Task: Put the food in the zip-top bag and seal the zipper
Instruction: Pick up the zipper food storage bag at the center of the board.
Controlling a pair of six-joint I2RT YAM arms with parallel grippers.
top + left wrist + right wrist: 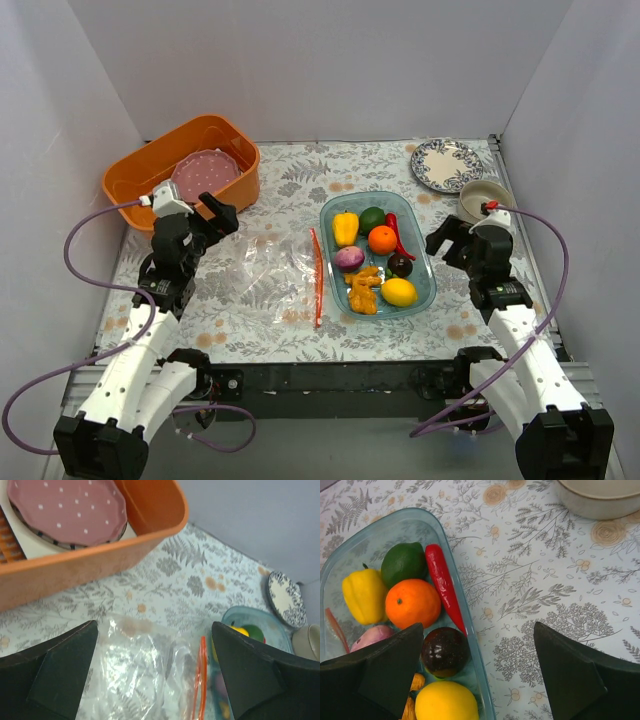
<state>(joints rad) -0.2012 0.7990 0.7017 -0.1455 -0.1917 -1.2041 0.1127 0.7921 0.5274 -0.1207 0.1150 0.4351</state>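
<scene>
top view, with 12 o'clock as the far wall. the zip-top bag [262,275] lies flat and crinkled on the patterned table cloth [300,170], left of centre. the zipper [318,275] runs straight along the bag's 3 o'clock edge, from 12 to 6. it lies just beside the clear blue tray [380,195]; whether the two touch cannot be told.

all the food sits in that tray. the yellow pepper [345,228] and green round piece [372,218] are at the 12 o'clock end. the red chili [397,235] lies along the 3 o'clock wall and the orange [382,239] is near centre. the purple onion [349,258] is at 9 o'clock, the dark round piece [400,265] at 3 o'clock and the lemon [399,292] in the 5 o'clock corner.

the left gripper [155,680] hangs over the bag's 10 o'clock corner, jaws spread wide, holding nothing. the right gripper [477,675] hangs over the tray's 3 o'clock rim, jaws likewise spread and empty.

an orange bin [130,180] holding a pink plate [205,173] stands at 10 o'clock. a patterned plate [446,164] and a bowl [482,198] stand at 2 o'clock.
</scene>
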